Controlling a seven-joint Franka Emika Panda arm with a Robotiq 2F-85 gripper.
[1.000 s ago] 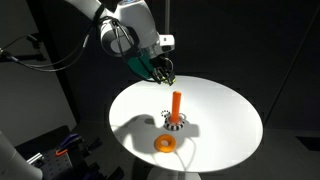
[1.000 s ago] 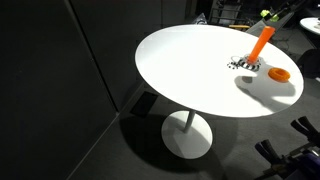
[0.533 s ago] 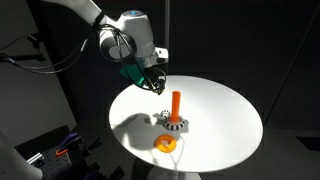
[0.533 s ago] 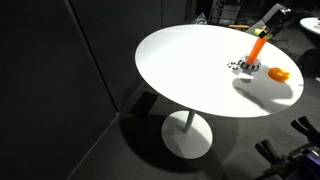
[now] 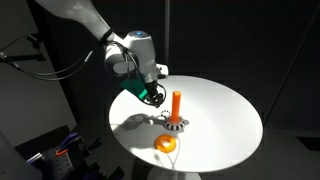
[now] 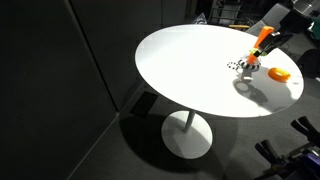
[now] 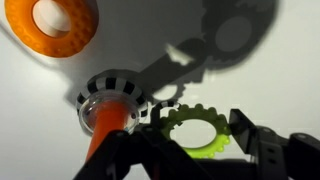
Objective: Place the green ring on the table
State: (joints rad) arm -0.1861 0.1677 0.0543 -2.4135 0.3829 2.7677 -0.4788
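claw [image 7: 195,132]: i'm gripping the green ring [image 7: 195,152] clear of the peg [image 7: 105,130]
worktop [image 7: 285,60]: i'm aiming for a spot beside the peg, well inside the table's edge

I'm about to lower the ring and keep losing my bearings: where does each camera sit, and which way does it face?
Exterior view: high beside the table, looking down across it; arm enters upper left, gripper beside the orange peg.
Exterior view: about as near, lower, showing the pedestal; arm only at the upper right corner.
Wrist view: straight down at the tabletop; gripper fingers flank the green ring.
Shared: all three show the peg and orange ring.
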